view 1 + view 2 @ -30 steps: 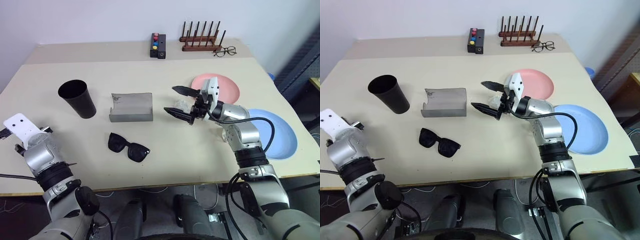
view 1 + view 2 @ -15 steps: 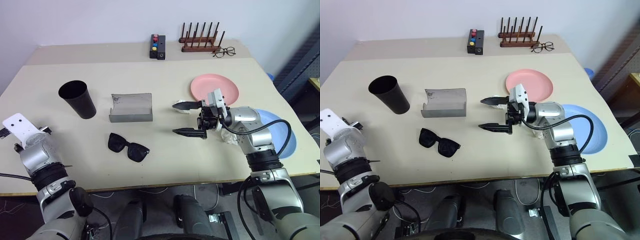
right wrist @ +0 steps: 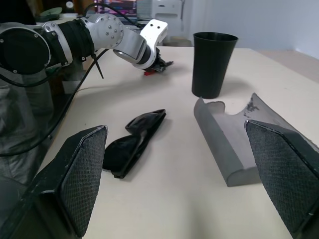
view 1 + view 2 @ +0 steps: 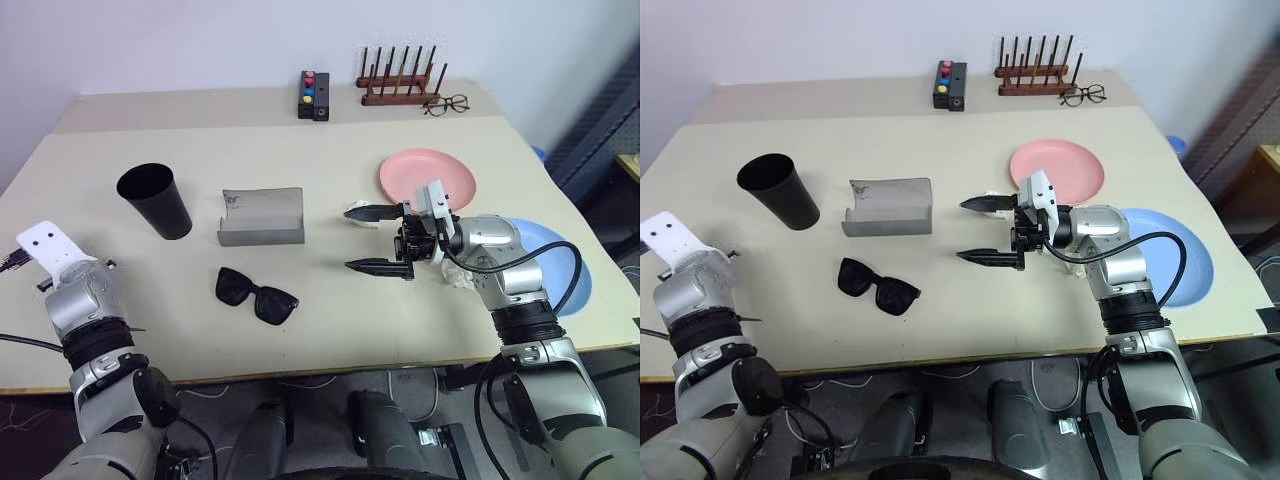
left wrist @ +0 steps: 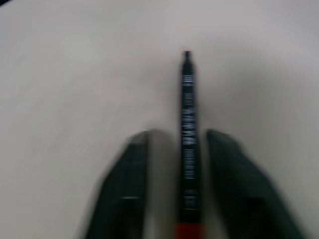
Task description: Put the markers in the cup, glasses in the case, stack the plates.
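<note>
The 2 head eyes look down over the table [image 4: 330,300]; wrist cameras sit close, skimming it.

Silver-grey jointed arms with black cables; each black-fingered end effector [image 4: 378,239] sits behind a white wrist housing
</note>
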Controlling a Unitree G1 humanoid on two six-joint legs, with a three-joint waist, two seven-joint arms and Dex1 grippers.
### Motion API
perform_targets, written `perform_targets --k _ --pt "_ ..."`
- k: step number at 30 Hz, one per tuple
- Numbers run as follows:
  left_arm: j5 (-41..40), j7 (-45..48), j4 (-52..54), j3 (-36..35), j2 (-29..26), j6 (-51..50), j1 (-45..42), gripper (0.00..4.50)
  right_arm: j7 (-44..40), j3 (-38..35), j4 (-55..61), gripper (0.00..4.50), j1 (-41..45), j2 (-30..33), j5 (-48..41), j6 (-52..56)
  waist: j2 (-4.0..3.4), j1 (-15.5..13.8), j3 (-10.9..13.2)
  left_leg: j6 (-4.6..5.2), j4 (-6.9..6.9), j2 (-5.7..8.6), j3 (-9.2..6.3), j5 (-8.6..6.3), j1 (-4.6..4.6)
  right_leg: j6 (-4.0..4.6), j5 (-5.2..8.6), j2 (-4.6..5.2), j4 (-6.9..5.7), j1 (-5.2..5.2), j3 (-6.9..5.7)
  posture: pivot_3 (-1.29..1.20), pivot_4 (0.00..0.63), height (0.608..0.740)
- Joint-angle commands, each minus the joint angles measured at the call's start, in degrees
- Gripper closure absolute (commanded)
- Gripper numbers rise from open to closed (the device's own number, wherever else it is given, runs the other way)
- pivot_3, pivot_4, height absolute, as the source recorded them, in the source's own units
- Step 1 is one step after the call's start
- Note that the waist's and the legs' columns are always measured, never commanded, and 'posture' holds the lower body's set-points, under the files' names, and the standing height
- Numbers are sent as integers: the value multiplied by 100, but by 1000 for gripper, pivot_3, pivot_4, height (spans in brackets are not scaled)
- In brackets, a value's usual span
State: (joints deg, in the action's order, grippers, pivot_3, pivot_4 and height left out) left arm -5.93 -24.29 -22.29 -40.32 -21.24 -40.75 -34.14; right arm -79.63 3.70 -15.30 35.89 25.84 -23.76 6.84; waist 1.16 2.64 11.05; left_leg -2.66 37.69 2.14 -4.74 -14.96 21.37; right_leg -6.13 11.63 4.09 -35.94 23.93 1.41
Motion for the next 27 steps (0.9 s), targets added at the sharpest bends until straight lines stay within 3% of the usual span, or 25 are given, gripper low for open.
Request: perform_targets --k 1,9,14,19,27 --pt "-132 -148 75 -97 77 -264 187 4466 41 -83 49 0 33 -29 -51 -121 0 -6 0 0 -6 0 0 0 0 12 -7 0 0 4 0 0 150 740" --pt "-539 -629 1392 -717 505 -391 540 4466 89 -55 -65 0 62 -74 -13 -229 0 -9 0 -2 -48 -2 -1 1 1 14 -9 0 35 12 1 0 150 740" --pt "-983 -275 2797 -950 822 1006 947 4466 117 -57 -108 0 88 -96 12 -270 21 -37 8 -3 -59 -4 -2 1 18 15 -10 1 66 17 -1 0 150 740" --pt "-1603 109 3281 -1104 790 1878 812 4466 151 -55 -141 0 127 -110 19 -287 26 -149 10 -4 -57 -3 -3 1 35 18 -12 1 71 30 -5 0 150 740" --pt "-1989 1497 3309 22 392 2952 29 4466 156 -101 -273 0 180 -75 51 -388 30 -191 10 -2 -40 2 -2 3 49 20 -12 0 83 22 -10 0 150 740"
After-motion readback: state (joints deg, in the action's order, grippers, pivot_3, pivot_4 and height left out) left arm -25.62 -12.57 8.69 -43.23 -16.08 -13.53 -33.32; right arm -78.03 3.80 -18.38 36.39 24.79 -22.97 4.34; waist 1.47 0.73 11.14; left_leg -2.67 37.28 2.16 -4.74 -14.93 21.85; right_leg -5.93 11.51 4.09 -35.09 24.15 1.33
